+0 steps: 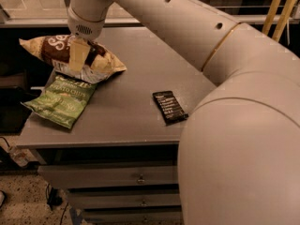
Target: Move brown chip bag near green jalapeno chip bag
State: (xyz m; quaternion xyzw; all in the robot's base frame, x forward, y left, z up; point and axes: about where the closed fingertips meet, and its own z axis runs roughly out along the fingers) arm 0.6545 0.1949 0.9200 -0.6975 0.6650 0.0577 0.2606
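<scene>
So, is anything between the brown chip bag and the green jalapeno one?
Nothing visible. The gripper is open at the brown chip bag, whose lower edge meets the top of the green jalapeno chip bag. The black packet lies off to the right.

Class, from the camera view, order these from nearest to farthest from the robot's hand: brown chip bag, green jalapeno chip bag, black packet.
1. The brown chip bag, right by the open hand at the table back left.
2. The green jalapeno chip bag, just in front, on the left.
3. The black packet, farthest, over to the right.
</scene>
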